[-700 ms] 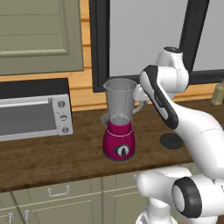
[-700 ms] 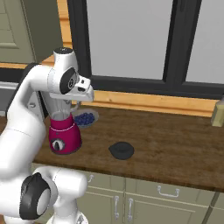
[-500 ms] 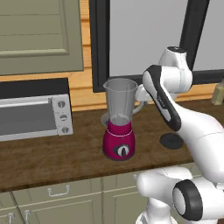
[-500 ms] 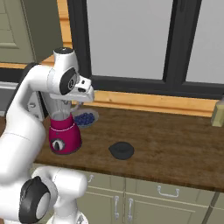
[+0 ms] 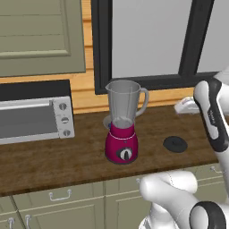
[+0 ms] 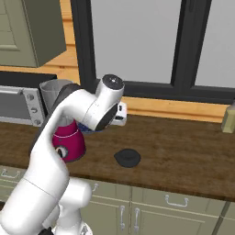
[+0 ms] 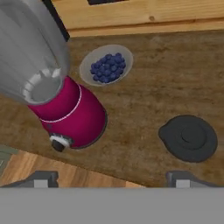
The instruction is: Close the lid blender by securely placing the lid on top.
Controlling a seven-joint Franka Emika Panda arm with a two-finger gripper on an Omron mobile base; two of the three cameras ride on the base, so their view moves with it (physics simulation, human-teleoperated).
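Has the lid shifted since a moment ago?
No. The lid lies flat on the counter, at the same gap right of the blender as before.

Even, bright rendered light with faint soft shadows; slight softness throughout, no glare or edge distortion

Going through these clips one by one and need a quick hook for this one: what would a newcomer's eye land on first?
The magenta blender stands mid-counter, its clear jar open on top. Its black lid lies flat on the wood to the blender's right, apart from it. Behind the blender sits a small bowl of blueberries, and the open claw hangs above the counter, holding nothing.
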